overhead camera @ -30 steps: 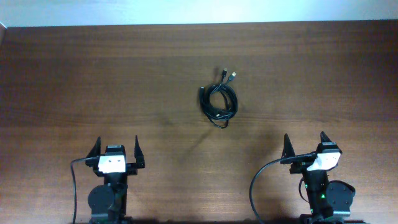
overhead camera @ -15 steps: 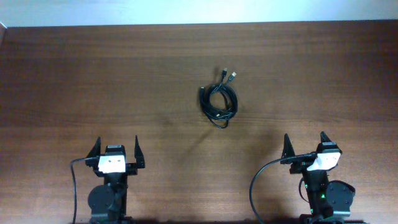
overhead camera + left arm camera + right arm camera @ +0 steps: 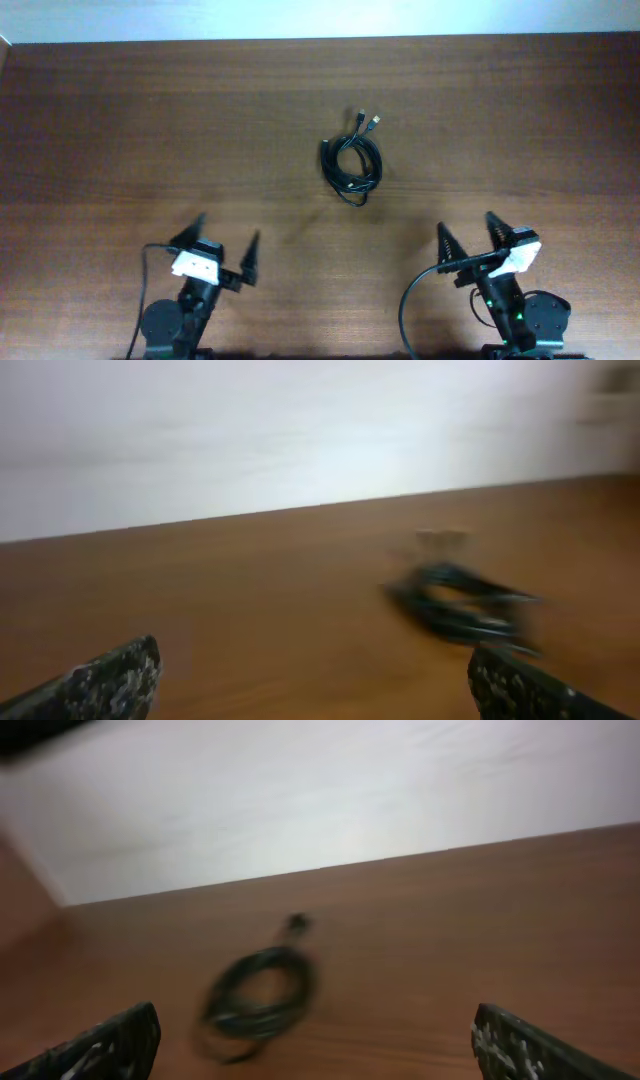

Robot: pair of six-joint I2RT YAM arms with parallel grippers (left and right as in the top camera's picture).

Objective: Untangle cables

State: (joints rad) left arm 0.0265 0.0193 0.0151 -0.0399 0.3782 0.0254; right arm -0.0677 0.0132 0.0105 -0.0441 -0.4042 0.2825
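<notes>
The cables (image 3: pixel 351 163) lie as one small coil of thin black cords on the wooden table (image 3: pixel 150 130), just right of centre toward the back, with two plug ends, one silver-tipped, sticking out at the far side. The coil shows blurred in the left wrist view (image 3: pixel 460 605) and in the right wrist view (image 3: pixel 258 995). My left gripper (image 3: pixel 222 245) is open and empty at the front left, turned toward the right. My right gripper (image 3: pixel 470 233) is open and empty at the front right, turned toward the left. Both are far from the coil.
Thick black wires (image 3: pixel 412 300) loop beside the right arm base and another (image 3: pixel 145 290) beside the left base. A pale wall (image 3: pixel 320 18) runs along the table's far edge.
Both arms have swung: the left gripper now points right toward the coil, the right gripper points left toward it. The cables have not moved.
</notes>
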